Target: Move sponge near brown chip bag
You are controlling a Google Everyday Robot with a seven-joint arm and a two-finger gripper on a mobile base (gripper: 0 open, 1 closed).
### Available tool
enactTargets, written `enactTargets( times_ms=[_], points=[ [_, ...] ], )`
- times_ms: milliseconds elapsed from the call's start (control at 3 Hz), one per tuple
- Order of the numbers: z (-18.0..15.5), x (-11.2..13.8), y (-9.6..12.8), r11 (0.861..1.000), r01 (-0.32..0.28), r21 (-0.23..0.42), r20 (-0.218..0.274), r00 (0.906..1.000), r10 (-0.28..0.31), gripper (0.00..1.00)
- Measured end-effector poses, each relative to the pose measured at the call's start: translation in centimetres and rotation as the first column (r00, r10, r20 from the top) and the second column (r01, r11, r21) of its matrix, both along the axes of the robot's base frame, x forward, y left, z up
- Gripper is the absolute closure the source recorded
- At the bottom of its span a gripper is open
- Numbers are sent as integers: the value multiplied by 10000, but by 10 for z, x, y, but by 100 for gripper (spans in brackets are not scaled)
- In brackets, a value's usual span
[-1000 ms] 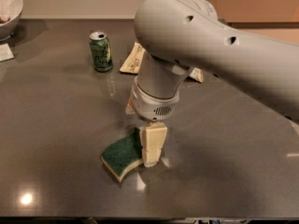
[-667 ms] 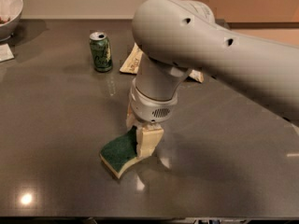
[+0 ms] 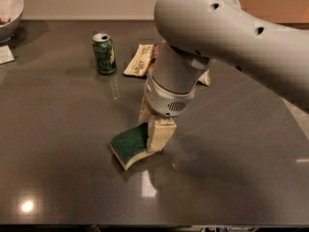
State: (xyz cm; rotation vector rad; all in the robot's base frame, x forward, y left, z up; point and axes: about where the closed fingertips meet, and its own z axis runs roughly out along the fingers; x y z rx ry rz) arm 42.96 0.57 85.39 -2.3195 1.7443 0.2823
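The sponge (image 3: 128, 146), dark green on top with a pale yellow layer below, is at the middle of the dark table, tilted with its right end raised. My gripper (image 3: 153, 133) comes down from above and is shut on that right end; one cream finger (image 3: 161, 135) shows in front of it. The brown chip bag (image 3: 140, 59) lies flat farther back. Only its cream left end and a corner at the right (image 3: 205, 79) show. My arm hides its middle.
A green soda can (image 3: 104, 53) stands left of the chip bag. A white bowl (image 3: 9, 11) sits at the far left corner, with a white card (image 3: 6, 54) below it. The dark table (image 3: 58, 144) stretches to the left and front.
My gripper closed on the sponge's right end. The sponge has tilted and shifted slightly up and toward the back.
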Motion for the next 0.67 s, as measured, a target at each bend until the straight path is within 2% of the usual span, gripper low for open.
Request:
enactTargets(
  times_ms=[333, 667],
  points=[
    [14, 31, -17, 9961, 877, 95, 326, 9956, -880, 100],
    [20, 72, -36, 9799, 1991, 77, 661, 9777, -1992, 100]
  ],
)
